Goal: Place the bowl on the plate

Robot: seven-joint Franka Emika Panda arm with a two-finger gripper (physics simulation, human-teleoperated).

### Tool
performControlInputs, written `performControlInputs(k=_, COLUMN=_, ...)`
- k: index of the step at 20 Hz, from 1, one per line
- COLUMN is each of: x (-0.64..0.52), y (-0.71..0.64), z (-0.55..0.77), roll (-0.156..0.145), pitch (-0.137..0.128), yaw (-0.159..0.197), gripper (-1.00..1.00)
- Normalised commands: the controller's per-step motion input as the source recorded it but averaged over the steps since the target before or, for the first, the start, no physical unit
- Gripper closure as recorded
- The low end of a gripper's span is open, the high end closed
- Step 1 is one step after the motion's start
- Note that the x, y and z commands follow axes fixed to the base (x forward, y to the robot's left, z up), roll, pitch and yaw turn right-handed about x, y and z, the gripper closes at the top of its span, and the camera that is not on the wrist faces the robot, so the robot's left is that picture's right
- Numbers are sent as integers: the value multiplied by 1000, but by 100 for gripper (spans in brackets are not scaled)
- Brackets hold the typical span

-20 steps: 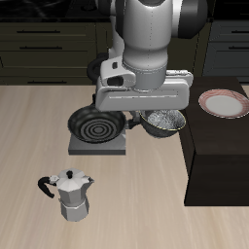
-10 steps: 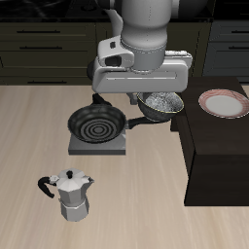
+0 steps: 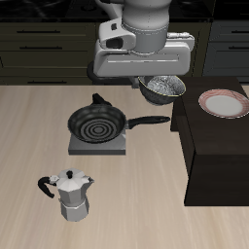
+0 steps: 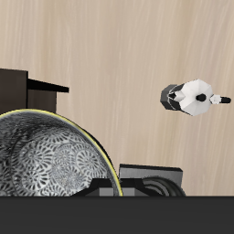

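The bowl is small, round and yellow-rimmed with a speckled silvery inside. It hangs in the air under my gripper, which is shut on its rim, well above the table. In the wrist view the bowl fills much of the picture close to the camera. The plate is white with a reddish-pink rim band and lies on the dark raised block on the table, lower than the bowl and off to its side.
A black frying pan with a spiral pattern sits on a grey burner base; its handle points toward the dark block. A silver moka pot stands near the table's front edge and also shows in the wrist view.
My gripper has risen steadily with the bowl in it, lifting it from table height beside the pan to well above the table. The pan, moka pot and plate have stayed put.
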Motion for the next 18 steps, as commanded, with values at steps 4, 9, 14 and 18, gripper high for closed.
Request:
performControlInputs(k=4, x=-166, y=63, z=78, roll=13, pitch=-12, yaw=19, gripper=100)
performControlInputs(k=9, x=-226, y=81, z=6, roll=32, pitch=2, yaw=8, gripper=100)
performControlInputs(k=14, x=-128, y=175, z=-44, roll=41, pitch=10, yaw=10, gripper=100)
performControlInputs(k=18, x=-21, y=187, z=-33, roll=22, pitch=9, yaw=-12, gripper=100)
